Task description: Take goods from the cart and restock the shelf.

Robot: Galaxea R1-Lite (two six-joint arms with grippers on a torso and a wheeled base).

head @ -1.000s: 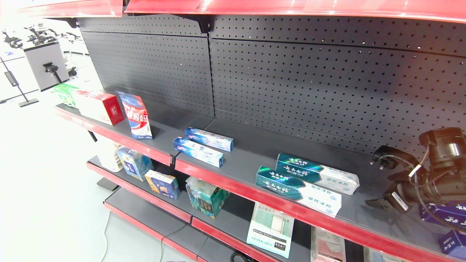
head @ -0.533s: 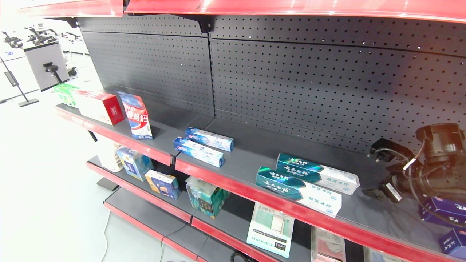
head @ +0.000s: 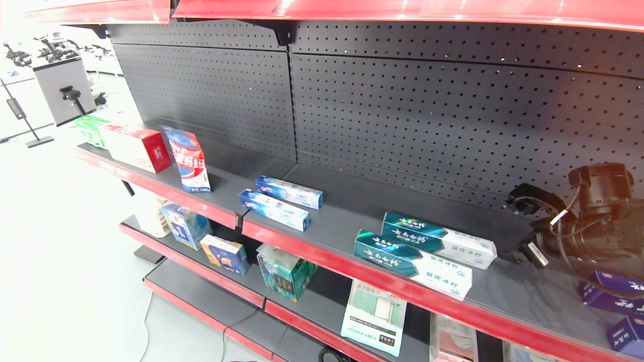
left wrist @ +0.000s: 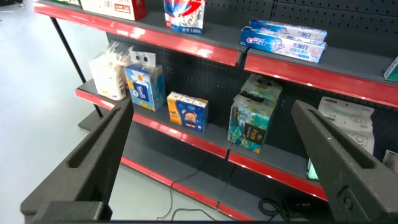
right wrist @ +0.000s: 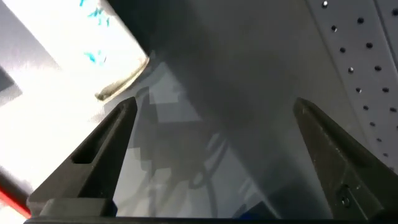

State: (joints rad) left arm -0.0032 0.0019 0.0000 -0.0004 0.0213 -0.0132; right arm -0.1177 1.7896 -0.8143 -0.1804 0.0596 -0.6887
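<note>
My right gripper hangs open and empty just above the black middle shelf, near the pegboard back wall. Dark blue boxes lie on the shelf under and behind its wrist. Two teal and white toothpaste boxes lie left of the gripper; the white end of one box shows past the open fingers in the right wrist view. My left gripper is open and empty, held out in front of the lower shelves.
Two blue toothpaste boxes, a red and blue pouch and a red box sit further left on the same shelf. Lower shelves hold several boxed goods. Bare shelf lies between the toothpaste groups.
My right gripper has risen and drawn back toward the pegboard, slightly left, away from the dark blue boxes. Nothing else has moved.
</note>
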